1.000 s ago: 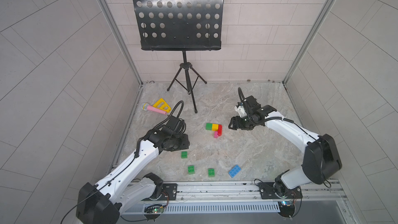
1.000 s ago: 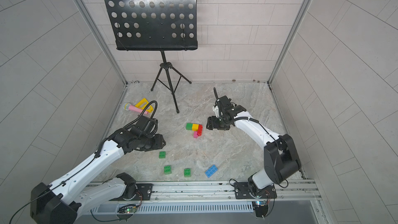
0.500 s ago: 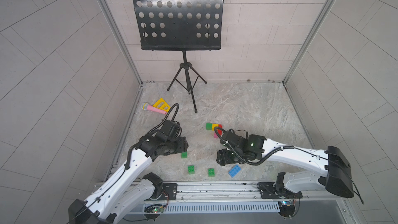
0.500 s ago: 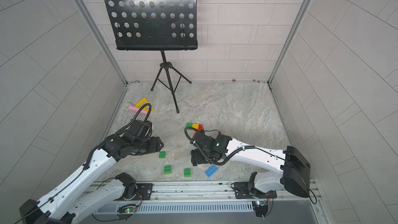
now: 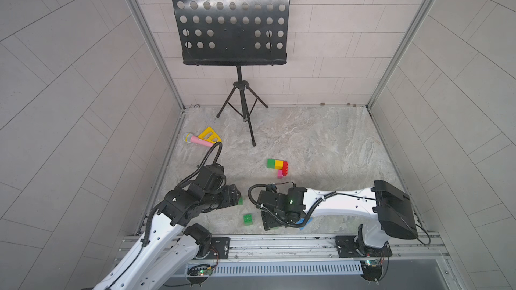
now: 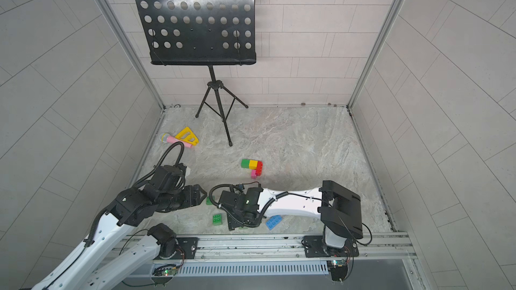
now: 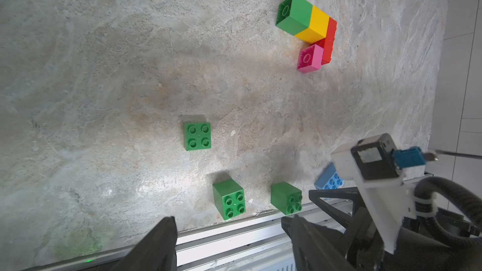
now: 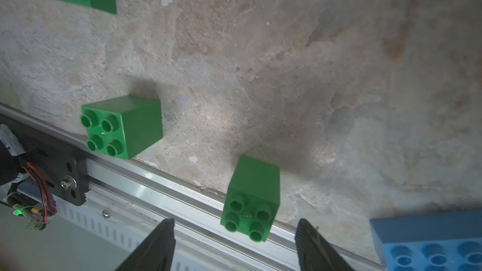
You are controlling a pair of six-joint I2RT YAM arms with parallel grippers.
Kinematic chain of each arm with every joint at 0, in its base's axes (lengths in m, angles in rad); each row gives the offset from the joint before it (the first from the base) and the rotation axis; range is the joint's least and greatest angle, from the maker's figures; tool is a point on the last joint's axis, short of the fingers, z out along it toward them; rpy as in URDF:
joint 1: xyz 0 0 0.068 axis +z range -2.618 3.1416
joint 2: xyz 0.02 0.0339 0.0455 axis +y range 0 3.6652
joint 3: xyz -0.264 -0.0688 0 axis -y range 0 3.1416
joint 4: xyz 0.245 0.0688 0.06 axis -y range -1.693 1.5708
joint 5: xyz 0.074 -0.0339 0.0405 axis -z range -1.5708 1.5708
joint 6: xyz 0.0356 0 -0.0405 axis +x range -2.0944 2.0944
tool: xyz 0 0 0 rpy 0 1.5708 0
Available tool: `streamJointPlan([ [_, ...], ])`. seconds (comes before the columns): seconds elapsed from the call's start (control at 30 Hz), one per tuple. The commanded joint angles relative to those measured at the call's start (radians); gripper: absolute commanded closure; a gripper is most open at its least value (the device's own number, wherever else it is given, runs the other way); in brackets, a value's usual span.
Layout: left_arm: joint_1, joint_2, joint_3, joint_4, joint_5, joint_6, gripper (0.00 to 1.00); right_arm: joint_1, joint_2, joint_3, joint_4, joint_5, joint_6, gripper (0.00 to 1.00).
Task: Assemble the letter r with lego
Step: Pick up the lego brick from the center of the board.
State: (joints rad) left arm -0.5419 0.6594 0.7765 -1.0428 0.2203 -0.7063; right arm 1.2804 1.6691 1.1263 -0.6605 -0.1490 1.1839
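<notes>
The joined lego [image 5: 277,166] [image 6: 252,165] lies mid-floor: green, yellow and red bricks in a row with a pink one on the side, also shown in the left wrist view [image 7: 307,26]. Three loose green bricks [image 7: 197,136] [image 7: 229,198] [image 7: 286,198] and a blue brick [image 6: 274,222] [image 8: 427,241] lie near the front rail. My left gripper [image 5: 236,194] [image 7: 229,230] is open and empty, beside a half-hidden green brick [image 6: 210,200]. My right gripper [image 6: 234,225] [image 8: 234,230] is open, its fingertips either side of a green brick [image 8: 250,199] with gaps on both sides.
A black music stand [image 5: 243,107] stands at the back on its tripod. A yellow triangular toy [image 5: 209,135] and a pink toy microphone [image 5: 196,140] lie at the back left. The metal front rail [image 5: 279,242] runs just past the loose bricks. Walls close in both sides.
The right arm swung from beside the joined bricks down to the front rail, over a green brick. The left gripper came forward a little and its jaws opened wider.
</notes>
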Motion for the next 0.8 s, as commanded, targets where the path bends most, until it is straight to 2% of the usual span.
streamJointPlan([
  [0.0,-0.003,-0.029,-0.005,-0.071,-0.023,0.009,0.24,0.012,0.020,0.007,-0.017,0.051,0.063,0.28],
  [0.5,-0.003,-0.032,-0.010,-0.092,-0.028,0.021,0.24,0.020,0.087,0.033,-0.050,0.099,0.063,0.46],
  [0.77,-0.003,-0.012,-0.017,-0.091,-0.019,0.016,0.24,0.025,0.089,0.016,-0.031,0.094,0.051,0.67],
])
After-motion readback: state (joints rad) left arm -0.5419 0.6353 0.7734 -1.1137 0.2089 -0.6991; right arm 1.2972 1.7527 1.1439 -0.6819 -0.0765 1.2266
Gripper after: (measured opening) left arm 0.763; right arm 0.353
